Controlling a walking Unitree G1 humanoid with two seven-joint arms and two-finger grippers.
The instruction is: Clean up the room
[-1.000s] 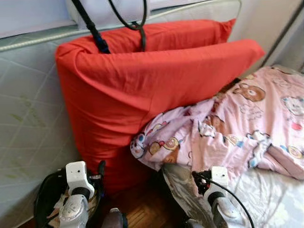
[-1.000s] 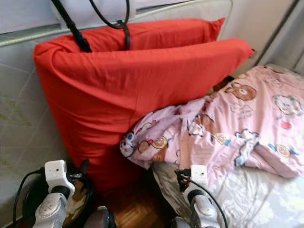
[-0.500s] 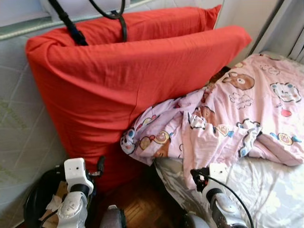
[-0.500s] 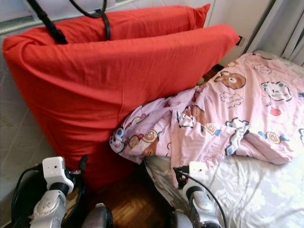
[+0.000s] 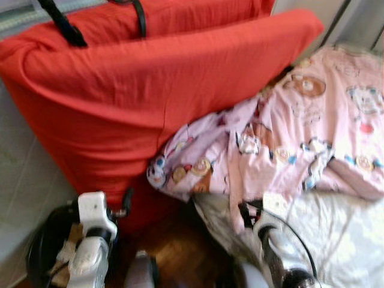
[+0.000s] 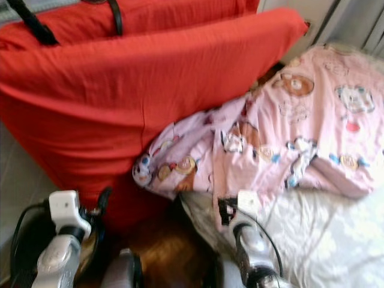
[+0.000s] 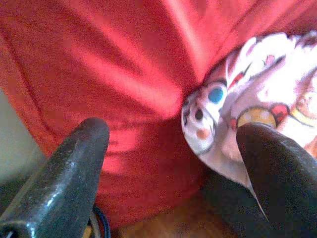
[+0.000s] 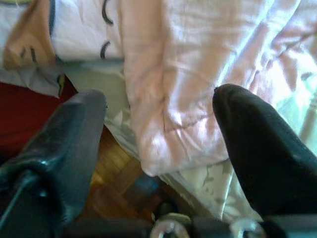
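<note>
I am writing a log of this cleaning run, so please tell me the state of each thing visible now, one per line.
Red cushion: standing on edge, leaning against the wall.
Pink quilt: crumpled, hanging over the bed edge, touching the cushion.
White sheet: spread on the bed.
Left end effector: open, empty, facing the cushion.
Right end effector: open, empty, facing the quilt.

Wood parquet floor [image 5: 174, 246], pale quilted mattress [image 5: 18, 180] upright behind, black cable [image 5: 139, 15] at top.
</note>
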